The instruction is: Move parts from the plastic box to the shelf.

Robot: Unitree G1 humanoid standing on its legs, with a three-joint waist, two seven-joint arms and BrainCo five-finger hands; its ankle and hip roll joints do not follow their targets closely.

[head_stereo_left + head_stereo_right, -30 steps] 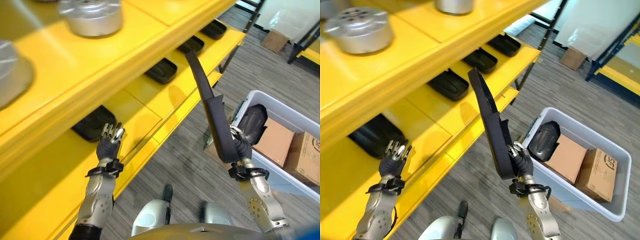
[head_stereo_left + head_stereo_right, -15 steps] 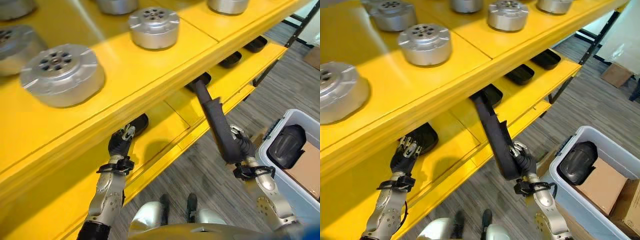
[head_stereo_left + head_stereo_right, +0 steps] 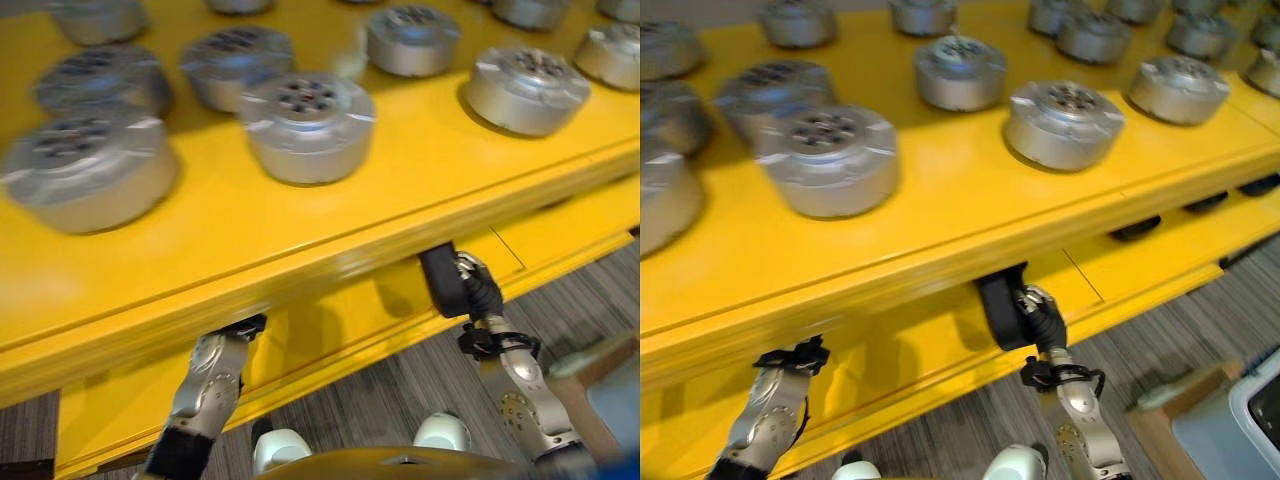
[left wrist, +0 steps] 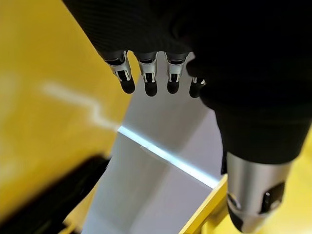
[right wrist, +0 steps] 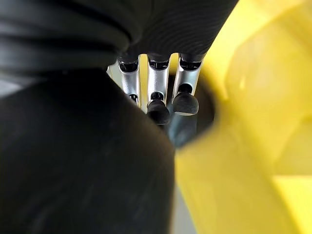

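Note:
A long black part [image 3: 998, 305] is in my right hand [image 3: 1043, 318], whose fingers [image 5: 158, 97] curl round its lower end. The rest of the part reaches in under the yellow upper shelf [image 3: 300, 240], above the lower shelf [image 3: 330, 340], and is hidden there. My left hand [image 4: 146, 83] is under the upper shelf's edge with straight fingers and holds nothing. Past it lies another black part [image 4: 48, 200] on the yellow board. A corner of the grey plastic box [image 3: 1240, 425] shows at the lower right.
Several round silver parts [image 3: 308, 125] stand in rows on the upper shelf. More black parts [image 3: 1135, 228] lie along the lower shelf to the right. Grey floor [image 3: 400, 400] lies below the shelf's front edge.
The whole view has swung up onto the upper shelf. The black part's far end has gone in under that shelf. My left hand has slid out of sight beneath the shelf edge.

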